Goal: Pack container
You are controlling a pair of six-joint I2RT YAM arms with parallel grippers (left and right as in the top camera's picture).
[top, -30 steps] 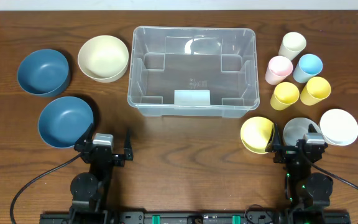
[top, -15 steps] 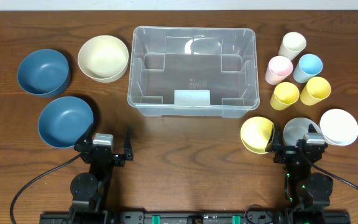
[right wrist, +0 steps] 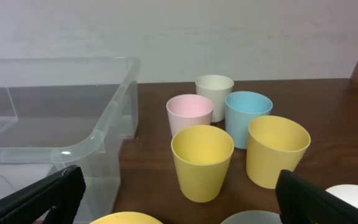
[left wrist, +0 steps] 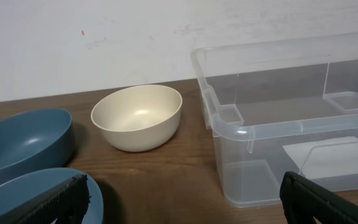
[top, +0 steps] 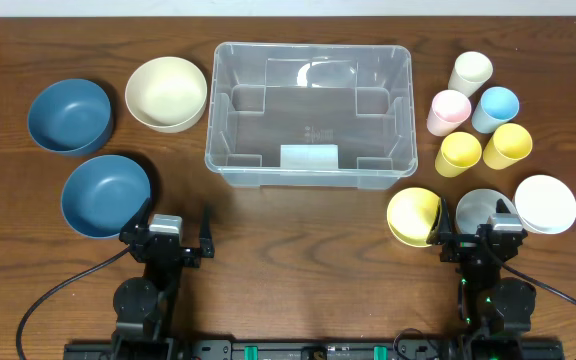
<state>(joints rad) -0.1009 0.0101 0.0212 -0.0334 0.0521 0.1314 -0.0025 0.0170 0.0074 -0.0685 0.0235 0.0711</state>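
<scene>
Container (top: 308, 178) stands empty on the desk (top: 298, 230), nothing packed yet, left fingers (left wrist: 42, 199) and right fingers (right wrist: 42, 196) spread wide, holding nothing; next, I'd guess, one must reach the near blue bowl (top: 106, 195).

bin (top: 308, 47) | clear plastic, rectangular, rounded corners, thick rim, moulded steps inside | upright, open top, pale rectangular patch by near wall | upper centre of overhead frame, long sides running left-right
</scene>
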